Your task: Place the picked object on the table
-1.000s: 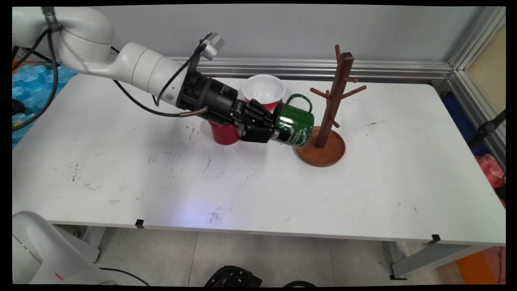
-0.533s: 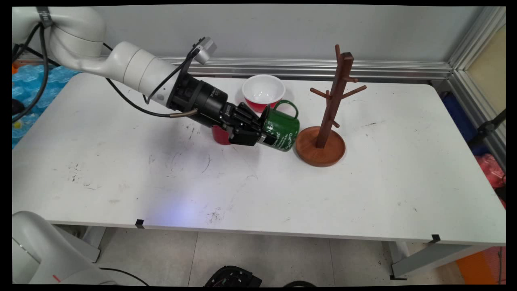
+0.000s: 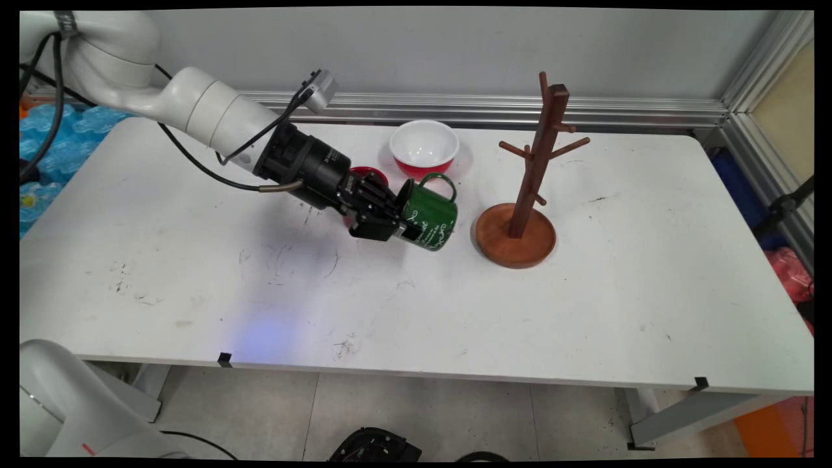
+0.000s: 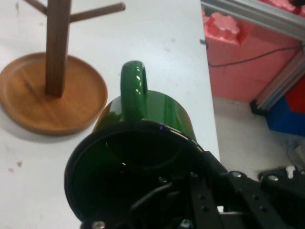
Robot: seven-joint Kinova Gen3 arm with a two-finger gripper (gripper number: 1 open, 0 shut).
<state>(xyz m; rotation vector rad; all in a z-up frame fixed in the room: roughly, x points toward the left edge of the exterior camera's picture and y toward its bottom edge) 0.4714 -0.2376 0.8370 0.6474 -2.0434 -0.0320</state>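
Fingers of my gripper are clamped on the rim of a green mug, which I hold tipped on its side above the white table, handle uppermost. To its right, near but apart, stands a wooden mug tree; behind me sit a red cup and a red bowl with a white inside.
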